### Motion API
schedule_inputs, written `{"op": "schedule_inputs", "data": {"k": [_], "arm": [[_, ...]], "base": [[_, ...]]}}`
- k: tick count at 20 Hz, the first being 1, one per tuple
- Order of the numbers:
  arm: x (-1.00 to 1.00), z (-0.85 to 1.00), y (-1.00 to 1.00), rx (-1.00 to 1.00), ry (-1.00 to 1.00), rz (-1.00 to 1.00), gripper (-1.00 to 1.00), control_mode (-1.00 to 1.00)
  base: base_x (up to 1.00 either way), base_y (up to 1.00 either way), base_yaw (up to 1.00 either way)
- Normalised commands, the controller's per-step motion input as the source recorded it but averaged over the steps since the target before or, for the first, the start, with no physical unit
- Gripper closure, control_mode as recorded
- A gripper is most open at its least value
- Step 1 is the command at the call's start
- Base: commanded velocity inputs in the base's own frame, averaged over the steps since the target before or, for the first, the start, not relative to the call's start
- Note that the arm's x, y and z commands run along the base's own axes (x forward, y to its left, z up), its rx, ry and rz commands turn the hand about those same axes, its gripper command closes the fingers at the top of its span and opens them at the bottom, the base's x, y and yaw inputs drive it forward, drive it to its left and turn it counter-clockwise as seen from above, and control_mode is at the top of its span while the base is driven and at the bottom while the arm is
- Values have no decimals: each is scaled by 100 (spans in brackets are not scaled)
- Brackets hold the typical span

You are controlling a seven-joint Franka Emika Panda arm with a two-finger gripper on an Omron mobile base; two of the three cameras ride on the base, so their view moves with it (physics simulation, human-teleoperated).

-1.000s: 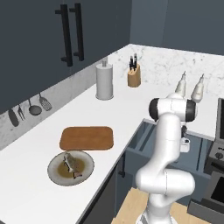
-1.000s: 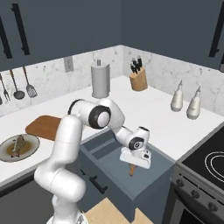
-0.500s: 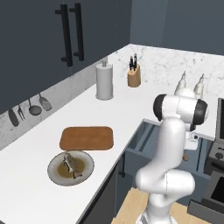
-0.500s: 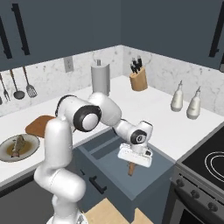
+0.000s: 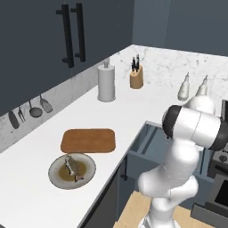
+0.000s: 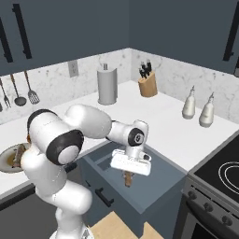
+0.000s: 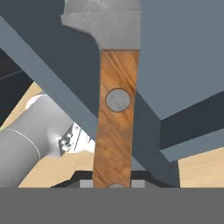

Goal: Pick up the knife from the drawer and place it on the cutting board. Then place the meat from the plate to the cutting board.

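My gripper (image 6: 128,174) hangs over the open blue-grey drawer (image 6: 156,179), shut on the knife (image 6: 127,179). The knife's wooden handle (image 7: 116,127) runs up between the fingers, with the silver blade (image 7: 105,19) beyond it, over the drawer's dividers. The brown cutting board (image 5: 88,140) lies on the white counter, left of the drawer (image 5: 147,144). In front of the board stands the round plate (image 5: 55,176) with the meat (image 5: 71,165) on it. Plate (image 6: 7,161) and meat (image 6: 18,154) also sit at the far left of the right base view, behind my arm.
A paper towel roll (image 5: 106,83) and a knife block (image 5: 136,78) stand at the back of the counter. Two pale bottles (image 5: 185,89) stand right of the drawer. A stove (image 6: 219,172) is at the right. Utensils (image 5: 31,111) hang on the wall.
The gripper with the knife has shifted a little to the left over the drawer, and the arm's elbow has swung round.
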Motion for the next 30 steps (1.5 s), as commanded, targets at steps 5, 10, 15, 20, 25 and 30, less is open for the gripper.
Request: {"op": "schedule_inputs", "data": {"k": [5, 10, 15, 20, 25, 30], "arm": [[-73, 100, 28, 0, -13, 20, 100, -100], [-17, 98, 70, -2, -24, 45, 100, -100], [68, 42, 88, 0, -19, 49, 100, -100], [69, 2, 96, 0, -22, 42, 100, -100], [91, 0, 83, 1, -15, 29, 100, -100], [100, 0, 81, 4, 0, 10, 100, -100]], "base": [[0, 0, 0], [0, 0, 0], [0, 0, 0], [0, 0, 0], [0, 0, 0], [0, 0, 0]]}}
